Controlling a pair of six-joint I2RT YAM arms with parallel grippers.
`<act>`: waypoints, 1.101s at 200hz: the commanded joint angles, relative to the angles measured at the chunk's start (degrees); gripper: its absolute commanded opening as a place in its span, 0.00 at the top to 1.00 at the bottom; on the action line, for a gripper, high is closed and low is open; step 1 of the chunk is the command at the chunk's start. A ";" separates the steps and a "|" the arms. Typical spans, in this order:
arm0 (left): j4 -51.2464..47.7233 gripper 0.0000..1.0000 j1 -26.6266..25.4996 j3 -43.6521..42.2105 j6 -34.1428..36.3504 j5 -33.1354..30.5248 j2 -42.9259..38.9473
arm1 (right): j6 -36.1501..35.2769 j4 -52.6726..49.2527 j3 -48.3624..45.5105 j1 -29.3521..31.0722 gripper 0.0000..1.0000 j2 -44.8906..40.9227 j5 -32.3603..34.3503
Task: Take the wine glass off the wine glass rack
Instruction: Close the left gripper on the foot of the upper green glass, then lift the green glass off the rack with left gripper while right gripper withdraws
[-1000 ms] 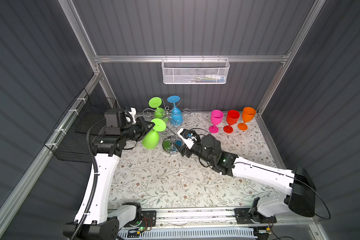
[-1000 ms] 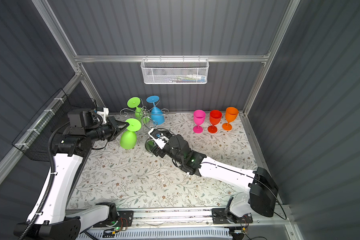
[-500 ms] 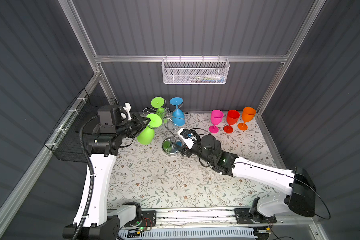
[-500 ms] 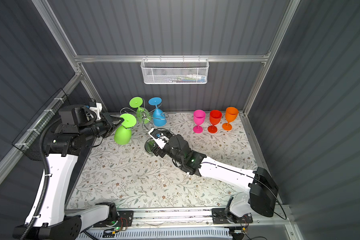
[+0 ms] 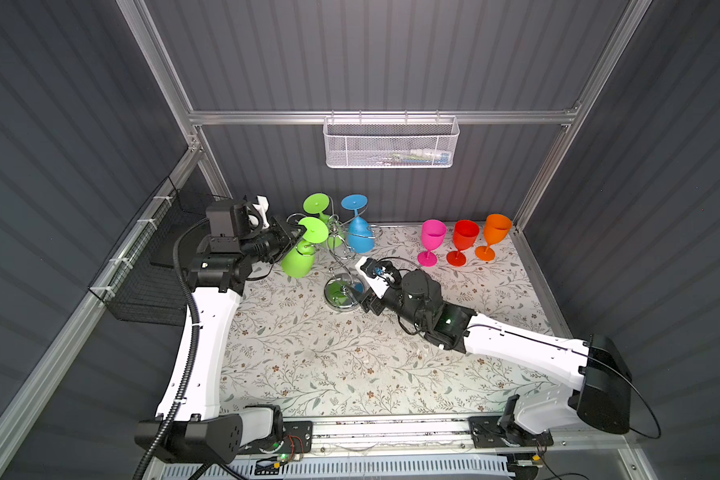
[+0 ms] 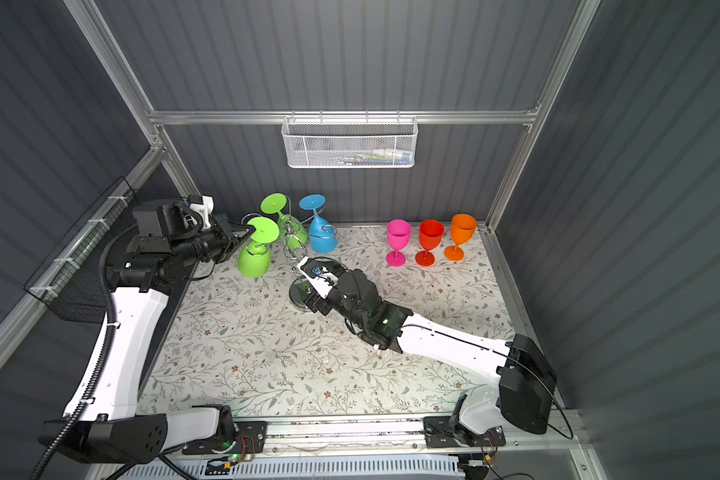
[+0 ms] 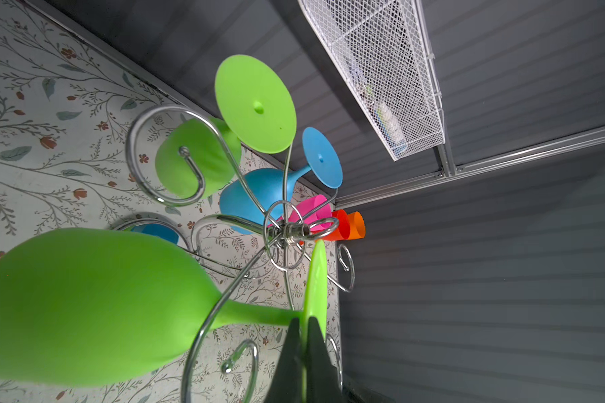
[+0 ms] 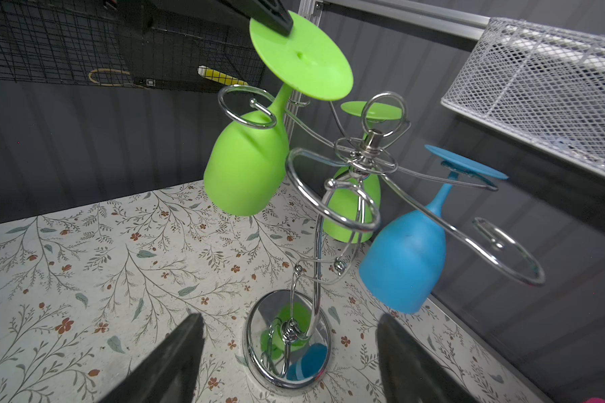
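The chrome wine glass rack (image 5: 341, 296) (image 6: 304, 296) (image 8: 367, 146) stands at the back left of the mat. A green wine glass (image 5: 298, 261) (image 6: 253, 261) (image 7: 84, 307) (image 8: 245, 167) hangs upside down at the rack's left side. My left gripper (image 5: 299, 229) (image 6: 247, 229) (image 7: 306, 324) is shut on the rim of its foot. One scroll arm curls beside its stem, just above the bowl. A second green glass (image 5: 316, 203) and a blue glass (image 5: 360, 237) hang on the rack. My right gripper (image 5: 360, 293) (image 8: 290, 349) is open, well above the round base, without touching anything.
Pink (image 5: 433, 237), red (image 5: 464, 235) and orange (image 5: 495, 228) glasses stand upright in a row at the back right. A white mesh basket (image 5: 391, 145) hangs on the back wall. A black wire basket (image 5: 142, 274) hangs on the left wall behind my left arm.
My left gripper and the green glass swung left, then came back right and higher, close to the rack's top. The right arm has not moved.
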 commanded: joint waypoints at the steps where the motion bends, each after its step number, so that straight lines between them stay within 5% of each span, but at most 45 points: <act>1: 4.06 1.00 0.23 -1.24 -1.02 3.57 0.03 | -0.51 0.29 -0.76 0.27 0.22 -0.88 0.93; 220: 1.73 1.00 0.23 -11.92 -1.11 11.86 -11.87 | 3.65 -2.43 -4.23 0.32 0.22 -5.40 0.46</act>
